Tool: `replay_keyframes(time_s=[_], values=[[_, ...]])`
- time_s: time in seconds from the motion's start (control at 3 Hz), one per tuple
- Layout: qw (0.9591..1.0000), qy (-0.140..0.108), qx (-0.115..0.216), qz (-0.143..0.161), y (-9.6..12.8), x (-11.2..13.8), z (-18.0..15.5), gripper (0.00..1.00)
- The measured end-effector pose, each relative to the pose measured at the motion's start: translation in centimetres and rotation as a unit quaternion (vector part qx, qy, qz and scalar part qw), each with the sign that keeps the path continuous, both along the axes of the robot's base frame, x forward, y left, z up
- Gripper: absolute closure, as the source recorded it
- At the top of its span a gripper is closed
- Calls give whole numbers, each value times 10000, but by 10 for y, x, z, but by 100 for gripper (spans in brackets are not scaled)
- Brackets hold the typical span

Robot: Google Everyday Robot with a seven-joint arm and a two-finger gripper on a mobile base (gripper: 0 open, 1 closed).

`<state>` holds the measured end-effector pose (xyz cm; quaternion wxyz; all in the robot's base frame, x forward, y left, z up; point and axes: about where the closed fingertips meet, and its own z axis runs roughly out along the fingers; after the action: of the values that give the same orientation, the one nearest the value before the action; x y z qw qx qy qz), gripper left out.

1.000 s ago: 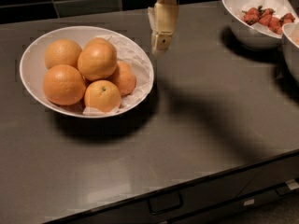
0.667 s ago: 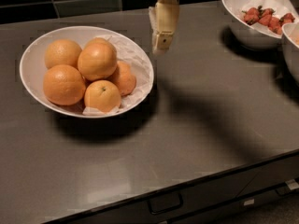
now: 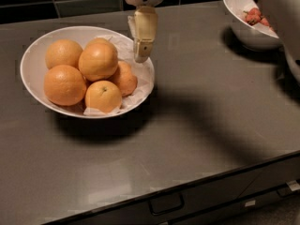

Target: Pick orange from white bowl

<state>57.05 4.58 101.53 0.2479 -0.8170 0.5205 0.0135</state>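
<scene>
The wide white bowl (image 3: 29, 65), lined with crinkled white paper, stands on the dark counter at the left and holds several oranges. The large orange (image 3: 98, 61) with a pale sheen sits on top of the pile in the middle. A smaller orange (image 3: 103, 96) with a dark stem dimple lies at the front. My gripper (image 3: 141, 56) hangs point-down over the bowl's right inner edge, just right of the large orange and above the paper. It holds nothing that I can see.
A smaller, deeper white bowl (image 3: 247, 32) with red berries stands at the back right. Part of my pale arm (image 3: 281, 18) fills the upper right corner. The counter's front edge has a drawer handle (image 3: 166, 203) below it. A dark tiled wall runs along the back.
My gripper has moved left and slightly down, from beside the bowl's right rim to over its right inner edge. The oranges have not moved.
</scene>
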Motion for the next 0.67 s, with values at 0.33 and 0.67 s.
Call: replay_keyframes(time_s=[0.33, 0.67], values=[[9993, 207, 122, 283, 29, -13, -20, 0], [9991, 200, 172, 336, 40, -23, -23, 0]])
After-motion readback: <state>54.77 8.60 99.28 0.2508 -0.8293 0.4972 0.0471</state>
